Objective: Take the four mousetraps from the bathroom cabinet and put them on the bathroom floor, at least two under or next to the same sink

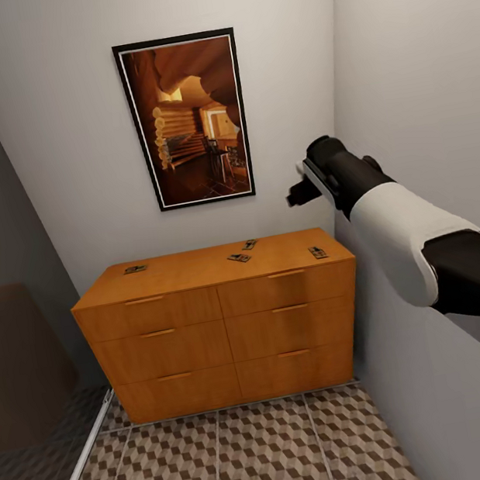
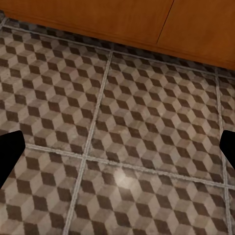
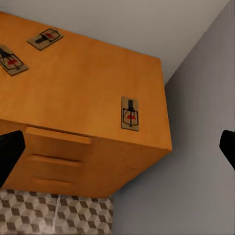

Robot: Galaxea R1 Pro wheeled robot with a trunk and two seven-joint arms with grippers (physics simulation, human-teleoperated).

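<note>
We are at the reach stage: all four mousetraps [image 1: 318, 252] lie on the cabinet [image 1: 197, 267] top; our right gripper [image 3: 117, 147], fingers spread and empty, must descend onto the nearest trap.

There are four mousetraps: one [image 1: 136, 269] at the left, two [image 1: 238, 257] [image 1: 249, 244] near the middle and one [image 1: 318, 252] at the right. There is one cabinet [image 1: 226, 337] with six drawer fronts and six bar handles. One framed picture [image 1: 187, 119] is on the wall.
</note>
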